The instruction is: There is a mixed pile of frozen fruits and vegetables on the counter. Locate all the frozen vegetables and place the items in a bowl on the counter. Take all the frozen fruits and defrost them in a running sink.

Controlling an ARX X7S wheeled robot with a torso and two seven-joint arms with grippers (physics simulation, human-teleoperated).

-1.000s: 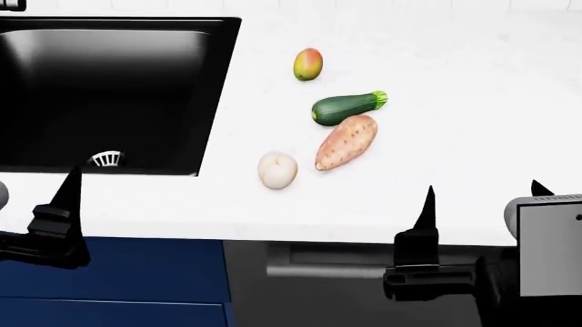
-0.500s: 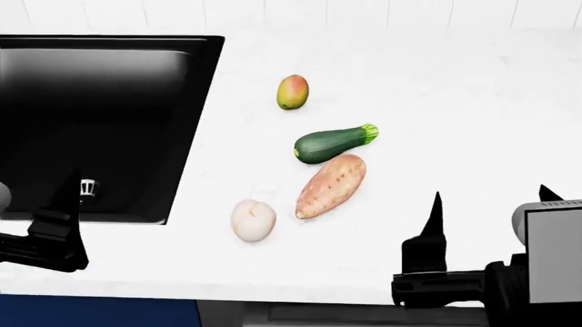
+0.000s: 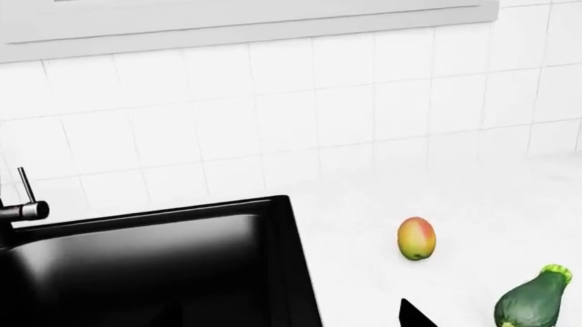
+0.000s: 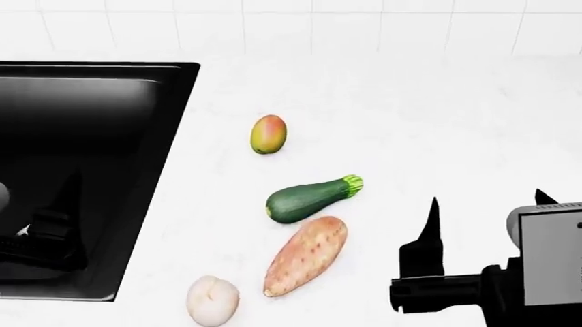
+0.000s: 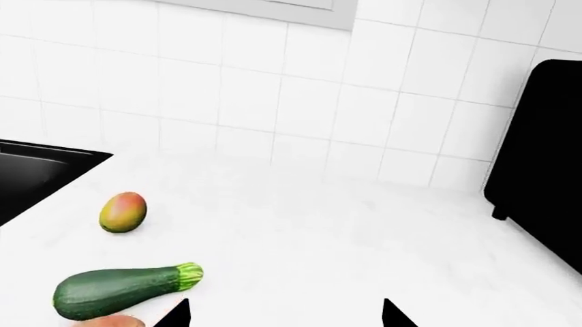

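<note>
The mango point(image 4: 268, 134) lies on the white counter point(image 4: 437, 122), a little right of the black sink point(image 4: 91, 122). Nearer me lie the dark green zucchini point(image 4: 312, 199) and the speckled sweet potato point(image 4: 307, 255), side by side and close together. My right gripper point(image 4: 488, 199) hovers open to the right of both, holding nothing. In the right wrist view the gripper point(image 5: 283, 317) has the zucchini point(image 5: 123, 291) just beyond one fingertip and the mango point(image 5: 123, 212) farther off. My left gripper point(image 4: 50, 235) hangs over the sink basin, open and empty; one fingertip point(image 3: 414, 317) shows. The bowl is out of view.
A pale round item point(image 4: 212, 300) lies near the counter's front, left of the sweet potato. The faucet lever point(image 3: 23, 201) stands behind the sink. A black appliance point(image 5: 544, 157) sits at the counter's far right. White tiled wall point(image 4: 291, 20) backs the counter.
The head view has shifted forward over the counter, so the produce and sink slid lower in frame. Both grippers now sit over the counter and sink rather than in front of the edge.
</note>
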